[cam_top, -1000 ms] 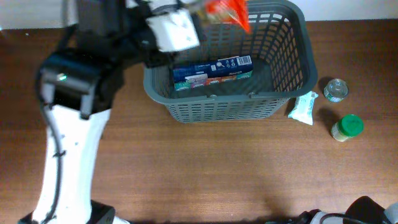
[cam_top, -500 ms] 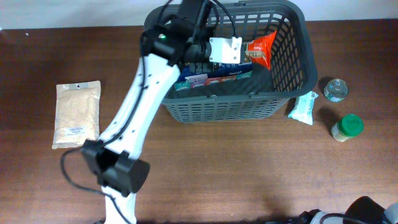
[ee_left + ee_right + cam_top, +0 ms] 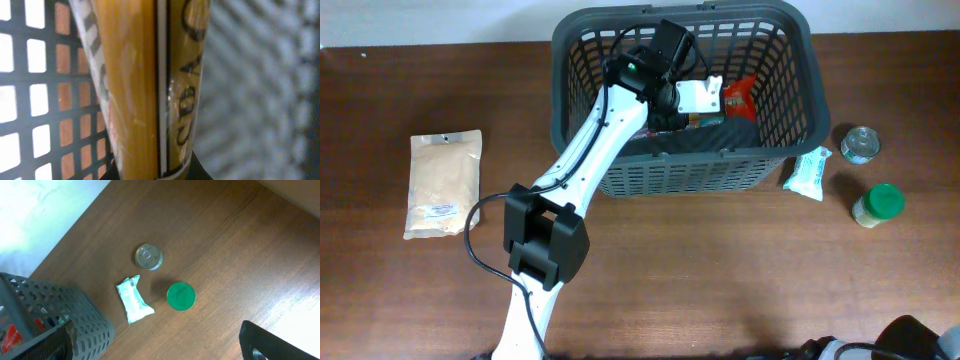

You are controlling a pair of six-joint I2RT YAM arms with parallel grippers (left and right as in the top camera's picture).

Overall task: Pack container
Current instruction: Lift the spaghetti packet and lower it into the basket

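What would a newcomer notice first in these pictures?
The white left arm reaches into the large dark grey slotted plastic basket at far centre, its claw holding a red snack packet. A flat beige pouch lies alone well to the basket's left.

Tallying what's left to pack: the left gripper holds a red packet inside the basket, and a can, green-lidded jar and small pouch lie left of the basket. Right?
Not quite: the overhead view shows the can, green-lidded jar and small pouch right of the basket, not left. The left gripper does hold the red packet inside it.
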